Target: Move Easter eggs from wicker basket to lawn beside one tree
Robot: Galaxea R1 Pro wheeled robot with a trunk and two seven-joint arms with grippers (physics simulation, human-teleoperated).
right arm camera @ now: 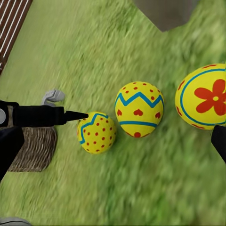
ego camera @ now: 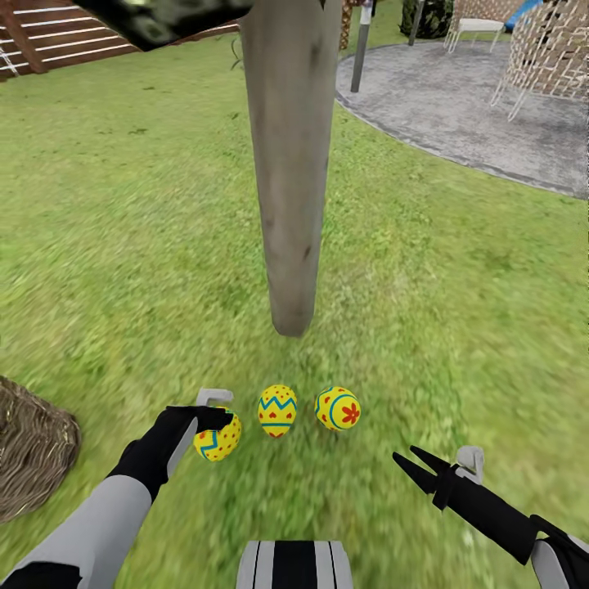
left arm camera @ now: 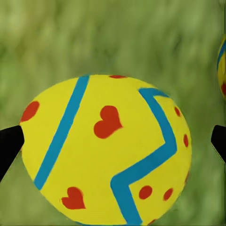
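- Three yellow eggs lie in a row on the lawn (ego camera: 123,245), close to the foot of the tree trunk (ego camera: 290,164).
- The left egg (ego camera: 218,438) has a blue zigzag and red dots and hearts; the left pincer (ego camera: 214,415) is at it, fingers spread to either side. In the left wrist view the black fingertips (left arm camera: 9,143) stand at the egg's flanks, and I cannot tell whether they press on it or merely flank it.
- The middle egg (ego camera: 277,411) carries blue zigzags and red hearts.
- The right egg (ego camera: 338,408) shows a red flower inside a blue ring.
- The right pincer (ego camera: 419,468) hovers open above the grass, apart from the eggs and holding nothing.
- The wicker basket (ego camera: 33,446) sits on the grass off to the left of the eggs.
- A grey paved patio (ego camera: 458,106) with pale woven seats (ego camera: 548,49) lies beyond the tree, and a slatted wooden fence (ego camera: 49,37) runs along the far left.
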